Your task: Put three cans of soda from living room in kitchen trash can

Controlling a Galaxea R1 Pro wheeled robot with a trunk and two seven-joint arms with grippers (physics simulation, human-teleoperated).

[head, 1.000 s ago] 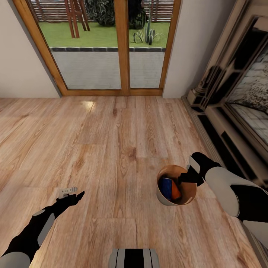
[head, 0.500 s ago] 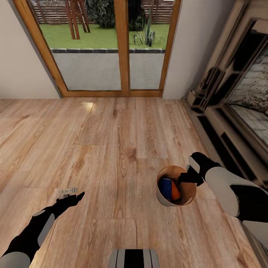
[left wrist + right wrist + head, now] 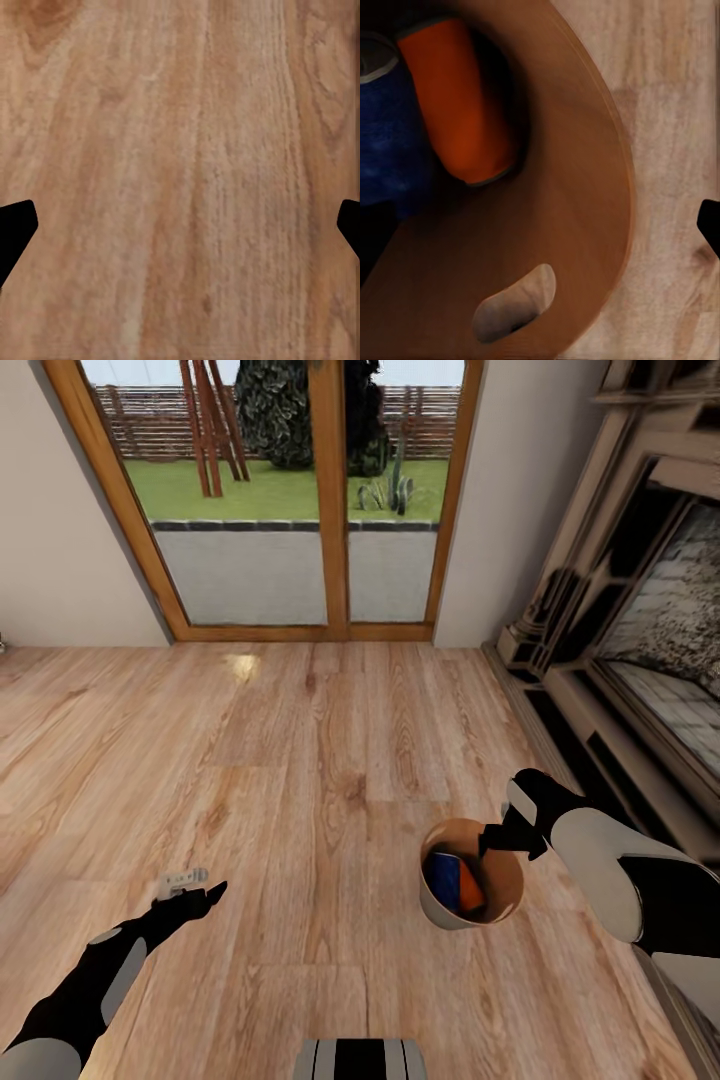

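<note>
R arm bent inward, right gripper (image 3: pixel 487 844) jaws wide open over trash can (image 3: pixel 436 905) rim; orange can (image 3: pixel 461 105) and blue can (image 3: pixel 390 135) lie tilted inside. L arm low, left gripper (image 3: pixel 192 886) jaws wide over floor (image 3: pixel 180 180).

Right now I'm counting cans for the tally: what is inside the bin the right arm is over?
Inside the bin lie an orange can and a dark blue can, side by side. A third can is not visible; the bin's wall and the right gripper cover part of the interior.
</note>
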